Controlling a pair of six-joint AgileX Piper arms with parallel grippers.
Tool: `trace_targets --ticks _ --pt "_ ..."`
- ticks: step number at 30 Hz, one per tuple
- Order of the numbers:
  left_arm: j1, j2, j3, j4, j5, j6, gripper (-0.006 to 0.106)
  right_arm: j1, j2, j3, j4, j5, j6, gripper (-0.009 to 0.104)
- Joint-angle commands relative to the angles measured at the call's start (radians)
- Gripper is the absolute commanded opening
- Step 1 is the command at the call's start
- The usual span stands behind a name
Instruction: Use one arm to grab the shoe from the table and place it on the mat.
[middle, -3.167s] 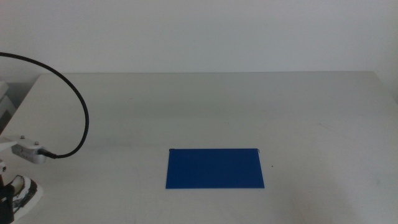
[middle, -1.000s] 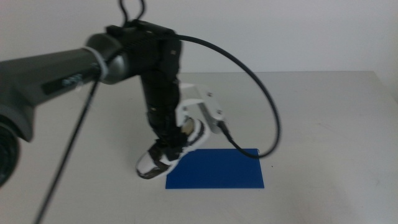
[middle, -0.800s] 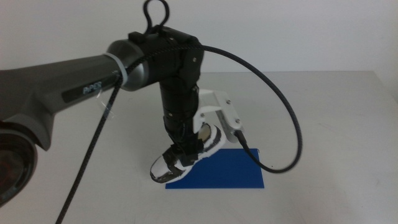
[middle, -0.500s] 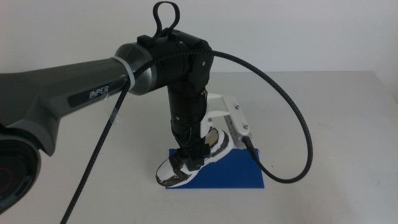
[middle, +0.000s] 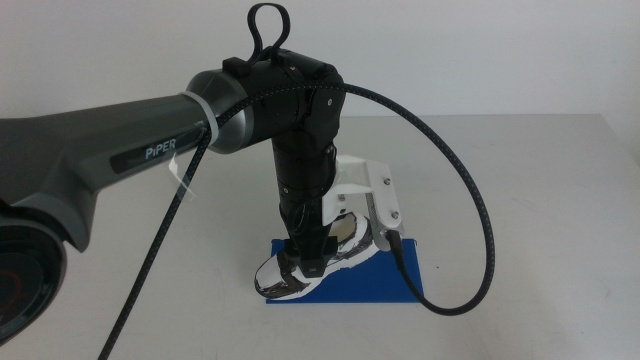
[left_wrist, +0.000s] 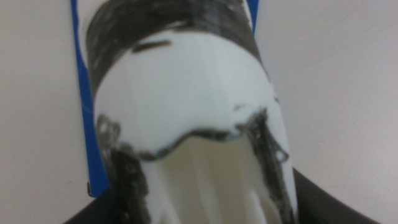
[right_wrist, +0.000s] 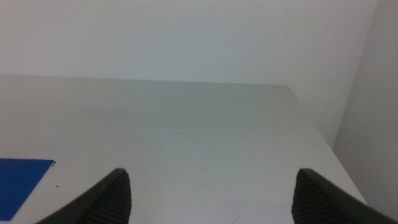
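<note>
The dark left arm reaches in from the left and down over the blue mat. Its left gripper is shut on the white and black shoe, which hangs tilted, toe down to the left, over the mat's left end. I cannot tell whether the toe touches the mat. The left wrist view is filled by the shoe, with the mat behind it. The right gripper is open and empty, out of the middle view, and sees a corner of the mat.
The off-white table stretches around the mat. A black cable loops from the left wrist out to the right of the mat. The table's far right edge shows in the right wrist view.
The left arm has carried the shoe from the table's left front to the right over the mat, and in the last half second lowered it slightly.
</note>
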Motion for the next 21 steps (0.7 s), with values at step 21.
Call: trace_targets --ticks 21 --pt "-0.055 0.08 -0.185 0.017 0.08 0.031 0.029 -0.004 -0.021 -0.01 -0.008 -0.079 -0.013 0.066"
